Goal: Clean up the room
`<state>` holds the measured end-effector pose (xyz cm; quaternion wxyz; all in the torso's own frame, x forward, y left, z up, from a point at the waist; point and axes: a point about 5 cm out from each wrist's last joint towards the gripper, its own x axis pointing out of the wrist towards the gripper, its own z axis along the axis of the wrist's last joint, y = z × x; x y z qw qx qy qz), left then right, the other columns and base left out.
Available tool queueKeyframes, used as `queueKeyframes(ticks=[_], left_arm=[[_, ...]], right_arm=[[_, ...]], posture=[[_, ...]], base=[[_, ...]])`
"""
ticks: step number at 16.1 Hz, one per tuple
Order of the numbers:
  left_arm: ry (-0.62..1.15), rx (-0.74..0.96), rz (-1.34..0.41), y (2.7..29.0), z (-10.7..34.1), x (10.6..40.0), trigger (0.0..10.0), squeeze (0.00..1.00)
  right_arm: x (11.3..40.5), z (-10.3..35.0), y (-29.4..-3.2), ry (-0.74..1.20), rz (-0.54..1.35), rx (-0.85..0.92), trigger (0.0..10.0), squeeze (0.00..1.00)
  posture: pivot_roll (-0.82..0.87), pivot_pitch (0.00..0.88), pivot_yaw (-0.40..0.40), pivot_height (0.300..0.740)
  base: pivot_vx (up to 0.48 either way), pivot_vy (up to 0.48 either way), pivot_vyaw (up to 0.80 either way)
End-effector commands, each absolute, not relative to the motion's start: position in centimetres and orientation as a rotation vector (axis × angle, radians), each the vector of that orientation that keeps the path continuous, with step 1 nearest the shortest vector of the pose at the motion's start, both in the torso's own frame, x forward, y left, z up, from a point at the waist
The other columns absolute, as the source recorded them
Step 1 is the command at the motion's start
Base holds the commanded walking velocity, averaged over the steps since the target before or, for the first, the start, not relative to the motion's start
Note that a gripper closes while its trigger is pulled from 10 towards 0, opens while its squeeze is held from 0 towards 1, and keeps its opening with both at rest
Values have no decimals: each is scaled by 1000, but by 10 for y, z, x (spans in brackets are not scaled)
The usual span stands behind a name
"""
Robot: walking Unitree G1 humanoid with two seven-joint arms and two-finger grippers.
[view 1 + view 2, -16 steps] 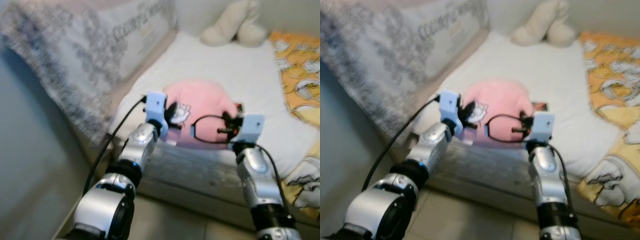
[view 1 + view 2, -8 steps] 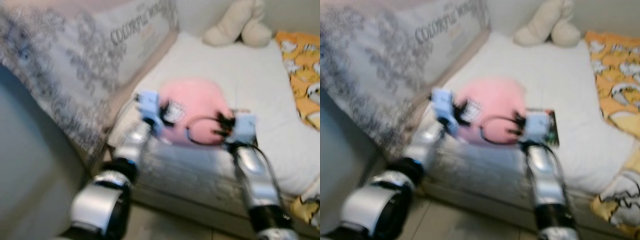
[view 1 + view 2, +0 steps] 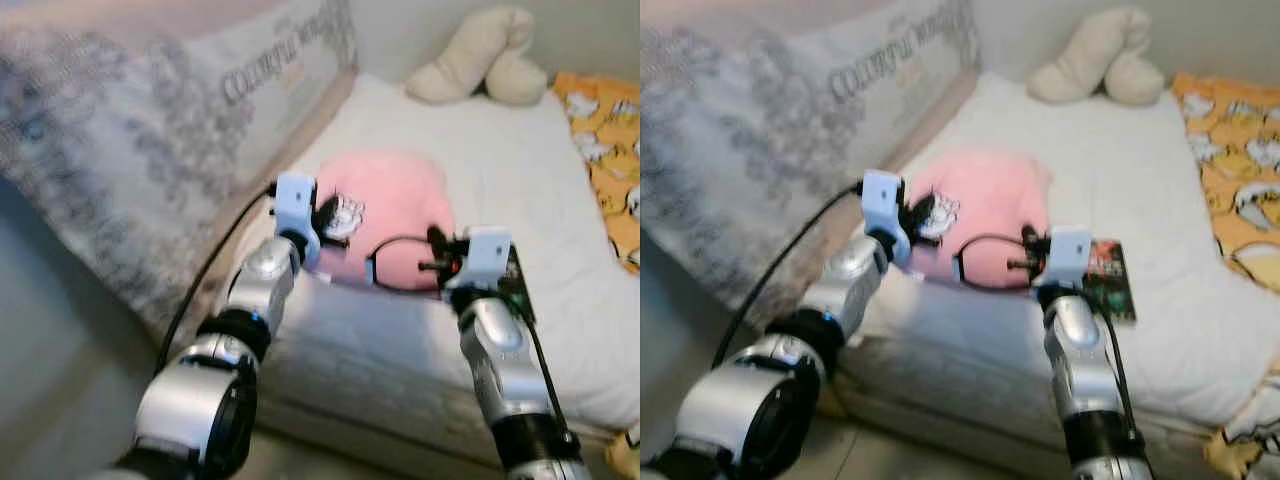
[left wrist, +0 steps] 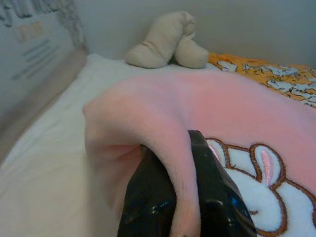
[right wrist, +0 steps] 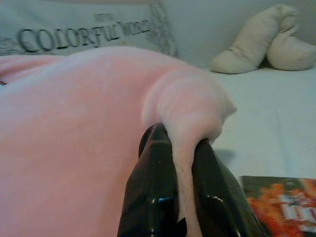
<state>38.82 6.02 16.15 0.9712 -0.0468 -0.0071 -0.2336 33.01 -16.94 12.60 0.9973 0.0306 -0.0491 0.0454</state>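
A plump pink fleece cushion (image 3: 390, 215) with a white rabbit patch lies on the white bed (image 3: 480, 150) near its front edge. My left gripper (image 3: 330, 222) is shut on the cushion's left edge; a fold of pink cloth (image 4: 170, 163) sits pinched between its black fingers (image 4: 153, 197). On the right edge, my right gripper (image 3: 432, 262) is shut too, with the pink fold (image 5: 185, 148) squeezed between its fingers (image 5: 153, 187).
A dark book (image 3: 1108, 280) lies on the sheet just right of the cushion. A cream plush toy (image 3: 480, 58) sits at the bed's far end. An orange patterned quilt (image 3: 610, 150) covers the right side. A grey printed pillow (image 3: 170, 130) leans along the left.
The camera has shifted and the bed sits closer. Both grippers keep their hold on the pink cushion, and the book beside it has come into view on the right.
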Motion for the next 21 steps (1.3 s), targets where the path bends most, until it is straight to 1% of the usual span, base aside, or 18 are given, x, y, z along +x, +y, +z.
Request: queueKeyframes(ticks=[1, 6, 8, 11, 15, 16, 17, 18, 19, 21], left_arm=[[-55, -87, -491, 54, 175, 391, 10000, 0], [-52, -86, -500, 51, 174, 390, 10000, 0], [-47, -94, -495, 52, 175, 391, 10000, 0], [-43, -71, -498, 53, 174, 392, 10000, 0], [-49, -77, -521, 48, 179, 392, 10000, 0], [-56, -33, -524, 45, 180, 392, 10000, 0], [-42, 1, -514, 44, 177, 391, 10000, 0], [-39, -59, -525, 42, 177, 391, 10000, 0], [-47, -74, -528, 42, 178, 390, 10000, 0], [-41, -75, -531, 42, 175, 389, 10000, 0]], right_arm=[[331, 137, -175, -146, 73, 48, 10000, 0], [329, 136, -176, -144, 72, 44, 10000, 0], [328, 135, -176, -141, 71, 44, 10000, 0], [328, 135, -175, -139, 76, 43, 10000, 0], [329, 137, -177, -145, 79, 36, 10000, 0], [329, 137, -178, -145, 77, 35, 10000, 0], [329, 137, -179, -145, 74, 35, 10000, 0], [328, 137, -180, -145, 69, 35, 10000, 0], [328, 136, -180, -145, 66, 36, 10000, 0], [326, 135, -180, -142, 61, 38, 10000, 0]], posture=[[-19, 0, 58, 732], [-26, 0, 61, 732], [-25, 0, 60, 732], [-34, 0, 60, 732], [-44, 0, 63, 732], [-45, 0, 64, 732], [-47, 0, 66, 732], [-50, 0, 69, 732], [-50, 0, 69, 732], [-53, 0, 72, 732]], base=[[435, 0, 0], [435, 0, 0], [364, 311, 0], [0, 456, 0], [0, 444, 0], [0, 428, 0], [0, 0, 0], [0, 0, 0], [0, 0, 0], [480, 0, 0]])
